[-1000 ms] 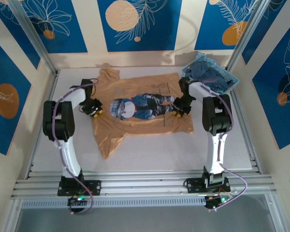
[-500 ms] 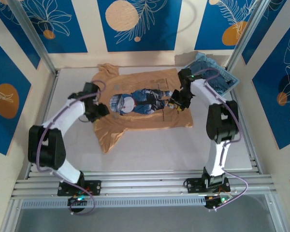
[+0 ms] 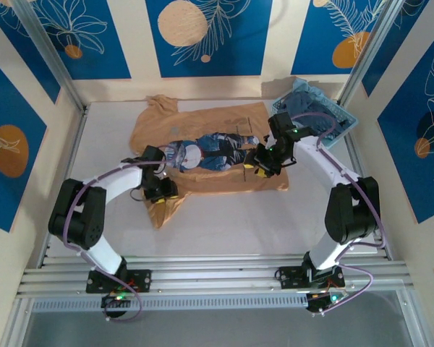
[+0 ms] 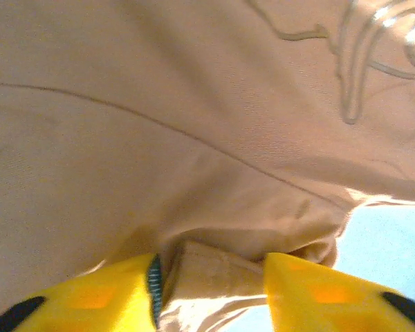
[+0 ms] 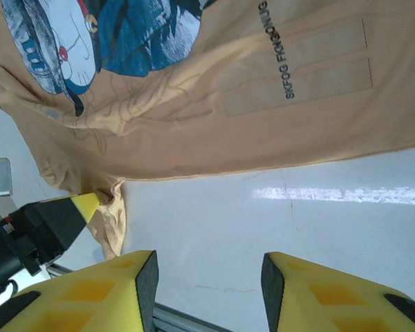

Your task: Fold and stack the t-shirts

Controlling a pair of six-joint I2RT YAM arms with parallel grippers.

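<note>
The tan-orange t-shirt [image 3: 210,179] lies spread face up on the white table, its blue cartoon print [image 3: 202,153] at the middle. My left gripper [image 3: 161,191] sits at the shirt's near-left sleeve, closing on a bunched fold of the tan cloth [image 4: 214,270]. Over the shirt's right part hangs my right gripper [image 3: 263,164]. In the right wrist view that gripper [image 5: 207,277] stands open above bare table, with the shirt's hem [image 5: 297,155] just ahead of it. A slate-blue t-shirt [image 3: 309,110] lies heaped in the basket.
The light blue lattice basket [image 3: 345,116] stands at the back right corner. Metal rails run along the table's near edge [image 3: 217,273]. Bare white table [image 3: 231,224] lies between the shirt and the arm bases.
My left gripper has moved from the shirt's left edge to its near-left sleeve. The shirt's left side has shifted and bunched. The right arm has lifted and swung its elbow out to the right, its gripper staying over the shirt's right part.
</note>
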